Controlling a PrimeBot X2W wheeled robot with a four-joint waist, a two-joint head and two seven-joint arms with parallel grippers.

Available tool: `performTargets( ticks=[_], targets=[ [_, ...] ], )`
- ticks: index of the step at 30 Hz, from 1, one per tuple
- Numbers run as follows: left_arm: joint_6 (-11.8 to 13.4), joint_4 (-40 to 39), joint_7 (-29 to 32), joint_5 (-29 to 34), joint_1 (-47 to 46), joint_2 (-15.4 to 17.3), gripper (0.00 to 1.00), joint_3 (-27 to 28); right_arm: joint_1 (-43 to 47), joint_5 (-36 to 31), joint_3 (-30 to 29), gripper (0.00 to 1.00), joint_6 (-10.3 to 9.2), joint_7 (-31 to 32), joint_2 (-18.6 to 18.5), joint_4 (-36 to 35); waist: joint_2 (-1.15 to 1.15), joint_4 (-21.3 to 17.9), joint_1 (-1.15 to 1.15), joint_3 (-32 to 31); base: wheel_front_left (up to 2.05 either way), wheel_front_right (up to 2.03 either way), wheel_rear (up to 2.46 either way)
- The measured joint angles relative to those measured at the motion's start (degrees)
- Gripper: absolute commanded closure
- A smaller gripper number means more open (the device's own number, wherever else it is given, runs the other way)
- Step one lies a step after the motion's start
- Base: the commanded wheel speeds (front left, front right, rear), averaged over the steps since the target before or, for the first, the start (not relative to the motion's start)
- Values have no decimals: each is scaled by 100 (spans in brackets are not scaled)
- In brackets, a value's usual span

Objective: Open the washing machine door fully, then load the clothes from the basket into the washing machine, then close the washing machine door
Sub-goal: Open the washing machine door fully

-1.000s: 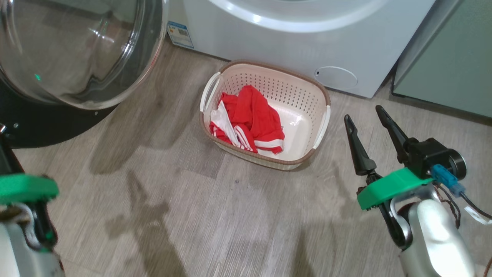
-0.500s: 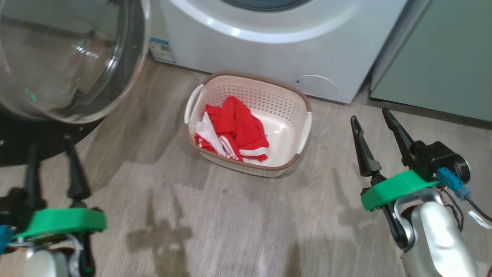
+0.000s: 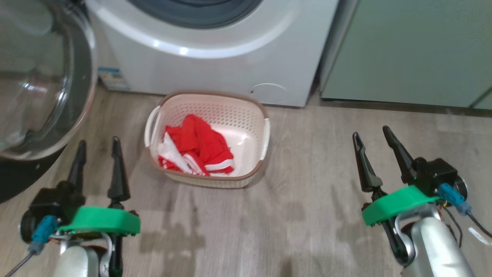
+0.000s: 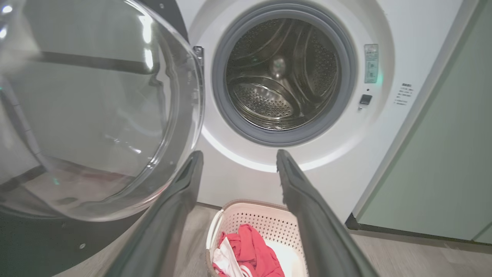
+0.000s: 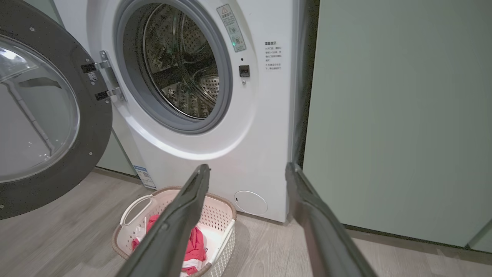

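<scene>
The washing machine [image 3: 207,65] stands at the back with its drum [image 4: 282,75] bare. Its round glass door [image 3: 34,84] hangs swung wide open to the left, also seen as door [image 4: 96,111] and door [image 5: 42,119]. On the floor before the machine sits the cream basket [image 3: 251,115], basket [image 5: 225,209], holding the red clothes [image 3: 196,148], clothes [image 4: 255,252]. My left gripper [image 3: 98,148] hovers open, low at the left, short of the basket. My right gripper [image 3: 371,136] is open at the right, well clear of the basket. Both hold nothing.
Pale green cabinets [image 3: 407,54] stand right of the machine, cabinets [image 5: 396,115]. The open door takes up the left side. Grey wood-look floor [image 3: 307,161] stretches between the basket and my right arm.
The head camera has turned, shifting the scene leftward and down in the picture. My left gripper let go of the door, opened, and came back into view at the lower left. The right gripper stayed open.
</scene>
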Motion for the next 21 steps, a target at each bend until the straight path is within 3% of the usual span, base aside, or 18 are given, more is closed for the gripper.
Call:
performTargets(
  ticks=[9, 21],
  targets=[
    [-149, 159, 23, 174, 24, 101, 0, -336, 339, 85, -78, 0, 0, -4, 16, -5, 0, -488, 0, -288, 0, 0, 0],
    [-4, 226, 120, 435, 419, 216, 0, -487, 669, 37, -182, 0, 0, 8, 35, -257, 0, -775, 0, -598, 0, 0, 0]
  ],
)
